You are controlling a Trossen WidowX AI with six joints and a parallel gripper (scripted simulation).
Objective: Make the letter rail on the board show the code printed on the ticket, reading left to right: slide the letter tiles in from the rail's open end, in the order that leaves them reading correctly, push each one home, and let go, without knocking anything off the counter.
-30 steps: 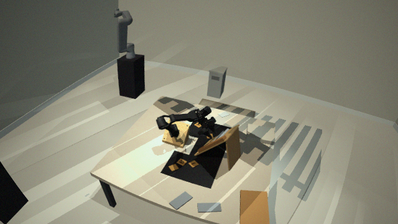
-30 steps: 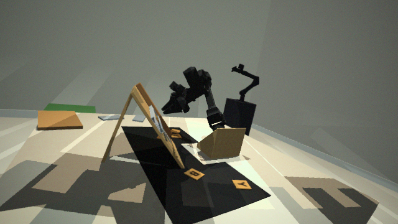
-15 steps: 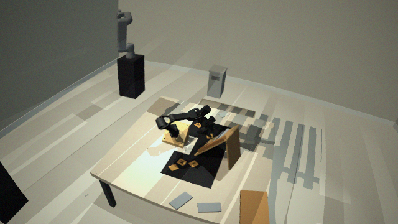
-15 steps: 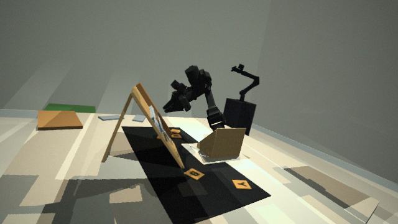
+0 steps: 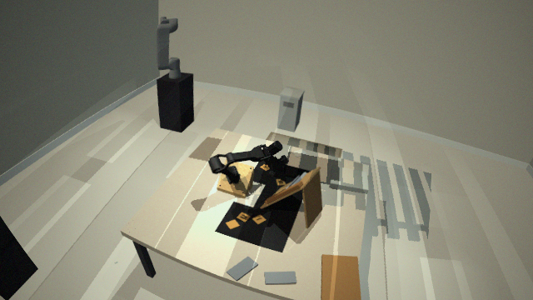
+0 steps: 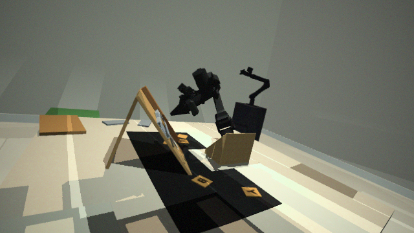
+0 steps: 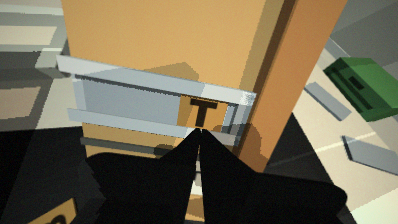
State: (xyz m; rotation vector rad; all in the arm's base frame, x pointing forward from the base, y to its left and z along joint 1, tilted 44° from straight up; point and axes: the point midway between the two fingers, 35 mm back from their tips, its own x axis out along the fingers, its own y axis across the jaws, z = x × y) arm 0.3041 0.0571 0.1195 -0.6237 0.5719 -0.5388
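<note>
The tilted board [image 5: 287, 193] [image 7: 165, 30] carries a pale grey rail [image 7: 130, 76]. One tile, T [image 7: 201, 112], sits in the rail near its right end, with a narrow gap to its right; the channel left of it is empty. My gripper [image 6: 171, 114] [image 7: 200, 133] is shut and empty, its tips at the rail's lower lip just below the T. The fingers hide the ticket's print. A B tile [image 5: 281, 182] [image 6: 202, 181] and a Y tile [image 5: 265, 167] [image 6: 251, 191] lie flat on the black mat [image 5: 271, 237] [image 6: 155, 162].
Three more tiles, one [image 5: 232, 224] blank-looking and two [image 5: 243, 217] [image 5: 259, 219] with unclear letters, lie on the mat's other part. Two grey plates [image 5: 242, 268] [image 5: 280, 277] and an orange panel [image 5: 341, 277] lie toward the counter's edge. A green box [image 7: 367, 90] shows beyond.
</note>
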